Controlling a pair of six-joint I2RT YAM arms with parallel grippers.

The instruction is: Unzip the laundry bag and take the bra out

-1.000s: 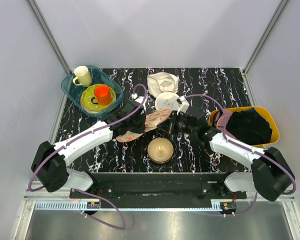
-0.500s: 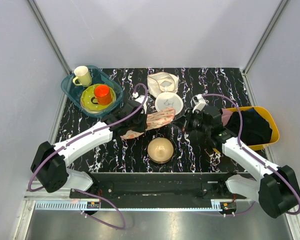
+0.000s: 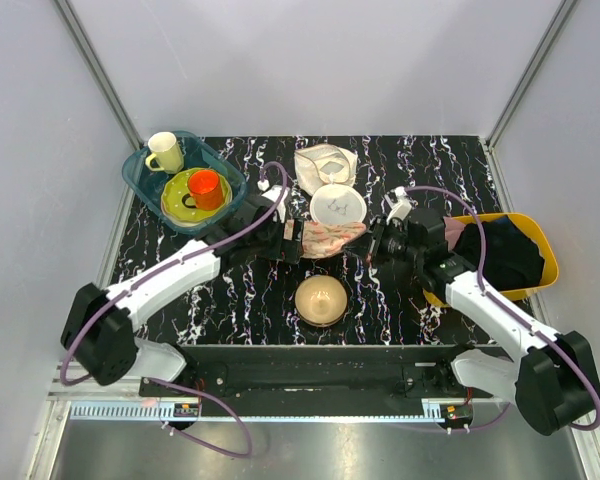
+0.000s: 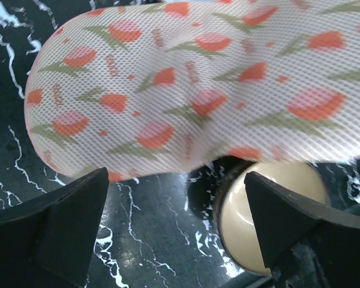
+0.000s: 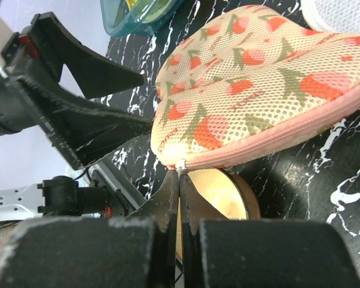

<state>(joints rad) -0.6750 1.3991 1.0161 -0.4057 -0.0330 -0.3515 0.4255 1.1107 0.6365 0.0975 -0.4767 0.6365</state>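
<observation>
The laundry bag [image 3: 332, 238], pale mesh printed with red and green flowers and edged by a pink zipper, lies between my two grippers. My right gripper [image 3: 374, 247] is shut on the small white zipper pull [image 5: 180, 166] at the bag's [image 5: 258, 84] pink edge. My left gripper [image 3: 292, 240] stands open at the bag's other end. In its wrist view the bag [image 4: 198, 90] spreads beyond the wide-apart fingers [image 4: 54, 231], and nothing is between them. The bra is hidden.
A tan bowl [image 3: 321, 299] sits on the table near the bag. A white mesh disc [image 3: 338, 205] and beige cloth [image 3: 325, 162] lie behind. A teal tub [image 3: 140, 175] of cups stands back left. A yellow bin [image 3: 545, 245] with black cloth is at the right.
My left gripper has opened and let go of the bag. The bag has shifted right with my right gripper, which drew back to the right while staying shut.
</observation>
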